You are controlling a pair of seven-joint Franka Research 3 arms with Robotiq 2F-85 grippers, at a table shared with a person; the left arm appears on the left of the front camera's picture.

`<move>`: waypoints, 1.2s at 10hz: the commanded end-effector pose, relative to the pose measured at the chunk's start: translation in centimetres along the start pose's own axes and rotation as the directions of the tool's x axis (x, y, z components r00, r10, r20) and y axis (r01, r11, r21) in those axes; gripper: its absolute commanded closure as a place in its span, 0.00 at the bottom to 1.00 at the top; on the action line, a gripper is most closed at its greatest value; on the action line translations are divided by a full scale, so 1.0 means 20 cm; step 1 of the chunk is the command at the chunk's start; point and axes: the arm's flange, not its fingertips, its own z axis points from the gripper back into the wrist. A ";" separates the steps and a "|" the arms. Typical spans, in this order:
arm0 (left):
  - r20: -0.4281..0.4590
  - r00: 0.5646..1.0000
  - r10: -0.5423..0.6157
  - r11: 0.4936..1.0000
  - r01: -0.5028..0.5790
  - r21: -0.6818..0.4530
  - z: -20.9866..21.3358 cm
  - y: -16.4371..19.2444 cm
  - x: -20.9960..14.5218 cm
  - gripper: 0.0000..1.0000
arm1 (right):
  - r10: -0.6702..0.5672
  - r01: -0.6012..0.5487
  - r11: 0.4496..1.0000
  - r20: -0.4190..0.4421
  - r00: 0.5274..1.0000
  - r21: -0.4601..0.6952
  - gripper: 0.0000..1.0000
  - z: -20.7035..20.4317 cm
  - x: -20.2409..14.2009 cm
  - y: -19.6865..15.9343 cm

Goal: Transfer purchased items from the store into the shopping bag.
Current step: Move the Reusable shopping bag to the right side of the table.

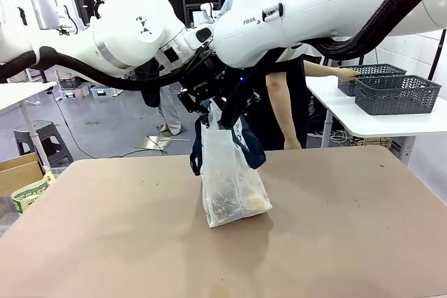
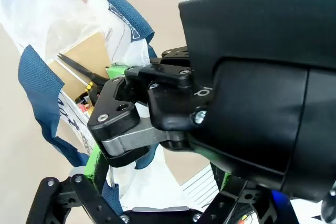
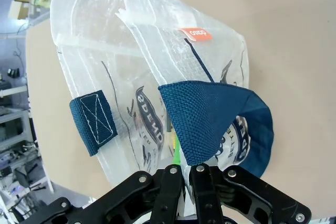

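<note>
One shopping bag [image 1: 230, 186] stands on the surface [image 1: 98, 242] directly below my two grippers. The purchased items [image 1: 234, 204] lie jumbled at its bottom, one yellowish, too blurred through the plastic to count. My right gripper [image 3: 187, 169] points down, clenched on the bag's white rim. My left gripper [image 1: 194, 101], just beside it, is spread wide and grasps nothing.

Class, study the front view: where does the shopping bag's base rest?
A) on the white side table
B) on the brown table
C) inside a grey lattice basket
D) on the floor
B: the shopping bag stands upright with its flat base on the brown table.
</note>
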 end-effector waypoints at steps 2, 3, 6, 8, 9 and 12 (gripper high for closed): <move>-0.032 0.999 -0.009 1.000 0.010 0.005 -0.06 0.04 -0.04 0.00 | 0.008 -0.008 1.000 0.006 1.000 0.028 1.00 0.00 0.02 0.01; -0.051 0.999 -0.007 1.000 0.008 0.026 -0.10 0.04 -0.04 0.00 | 0.007 -0.008 1.000 0.008 1.000 0.028 1.00 0.00 0.02 0.00; -0.067 0.998 0.001 0.997 0.004 0.075 -0.13 0.02 -0.05 0.00 | 0.008 -0.008 1.000 0.009 1.000 0.030 1.00 0.00 0.02 0.00; -0.077 0.997 -0.020 0.991 0.030 0.127 -0.14 0.00 -0.06 0.20 | 0.005 -0.005 0.999 0.007 1.000 0.032 1.00 0.00 0.02 0.00; -0.065 0.998 -0.024 0.989 0.033 0.141 -0.13 -0.01 -0.06 0.40 | 0.005 -0.005 0.999 0.008 1.000 0.032 1.00 0.00 0.02 0.00; -0.054 0.998 -0.029 0.989 0.036 0.142 -0.12 -0.01 -0.07 1.00 | 0.007 -0.007 0.999 0.008 1.000 0.033 1.00 0.00 0.02 0.00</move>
